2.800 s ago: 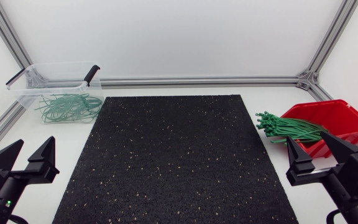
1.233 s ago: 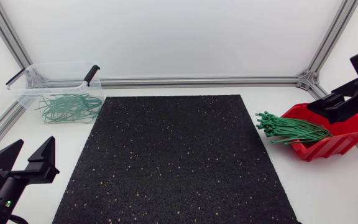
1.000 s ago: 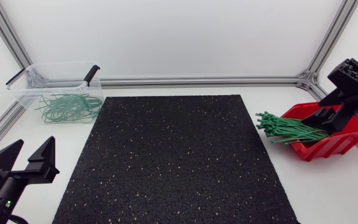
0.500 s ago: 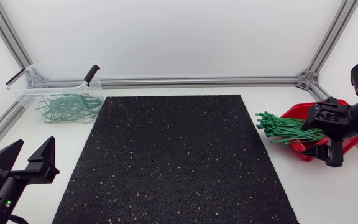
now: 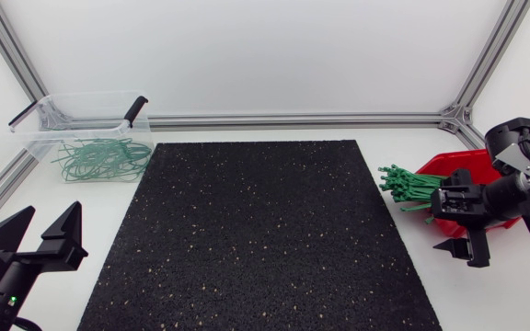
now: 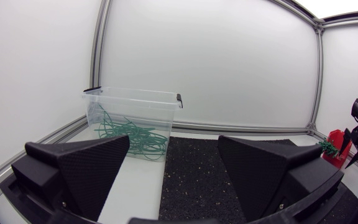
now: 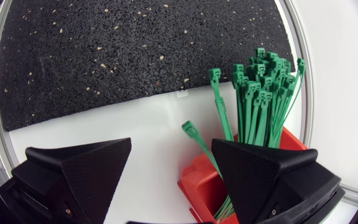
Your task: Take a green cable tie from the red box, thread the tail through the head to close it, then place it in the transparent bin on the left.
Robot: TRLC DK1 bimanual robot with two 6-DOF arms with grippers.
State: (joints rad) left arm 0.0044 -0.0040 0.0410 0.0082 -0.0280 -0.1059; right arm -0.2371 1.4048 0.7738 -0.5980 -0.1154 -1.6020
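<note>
Dozens of green cable ties [image 7: 260,93] spill from the red box [image 7: 197,183] just ahead of the right gripper [image 7: 171,152], lengthwise along its reach, heads toward the mat [image 7: 135,50], its fingers [image 7: 266,174] spread wide, empty.

The counter [image 5: 500,299] was white. A black rubber mat [image 5: 256,230] flecked with pale specks covered its middle, running from just short of the far edge to the near edge. Plain white panels [image 5: 247,55] stood as walls along the far edge and both side edges. They were framed by silver aluminium rails [image 5: 293,119] that followed the far edge and rose slanting from the far corners. The light was soft and even, and the shadows were faint.
</note>
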